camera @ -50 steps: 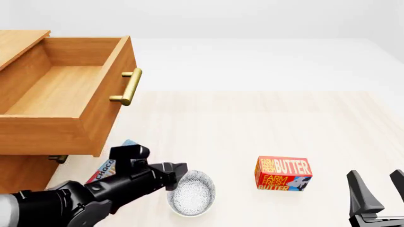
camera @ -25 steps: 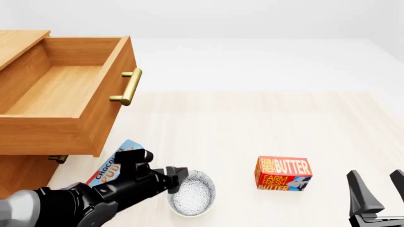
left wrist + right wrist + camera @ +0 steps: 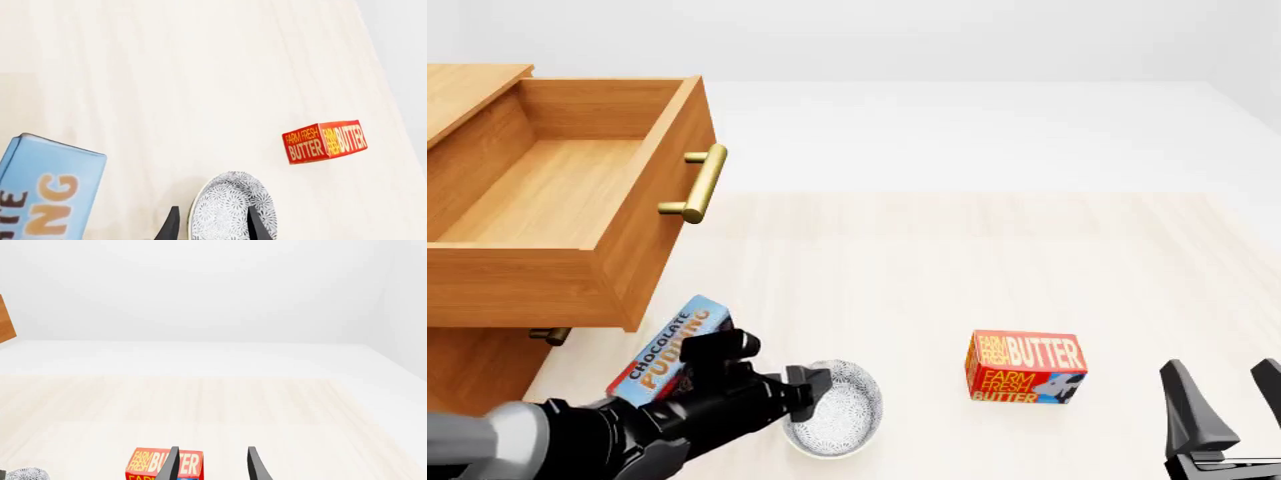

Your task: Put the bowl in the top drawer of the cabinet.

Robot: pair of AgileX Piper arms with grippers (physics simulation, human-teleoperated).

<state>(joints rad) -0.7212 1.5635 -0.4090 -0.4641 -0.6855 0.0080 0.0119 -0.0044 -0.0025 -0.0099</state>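
Bowl [image 3: 833, 408], small, round, white ceramic with a fine blue-grey floral pattern, sits on the pale wooden table [image 3: 961, 270] near its front edge, between a blue chocolate pudding box [image 3: 671, 347] and a red butter box [image 3: 1025, 368]; the left gripper [image 3: 802, 391] is at the bowl's left rim, and in the left wrist view its two dark fingers straddle that rim, one inside and one outside, parted and, as far as I can judge, not yet pinched on it; being round, the bowl has no long axis to match. The left arm is plainly the nearer one; the right gripper [image 3: 1228, 420] hangs well off to the right beyond the butter box, fingers spread and holding nothing. The light-brown wooden top drawer [image 3: 567, 190] with its brass bar handle [image 3: 695, 183] stands pulled out of the light-brown cabinet [image 3: 467, 365], up and to the left of the bowl; its floor shows bare, nothing in it.
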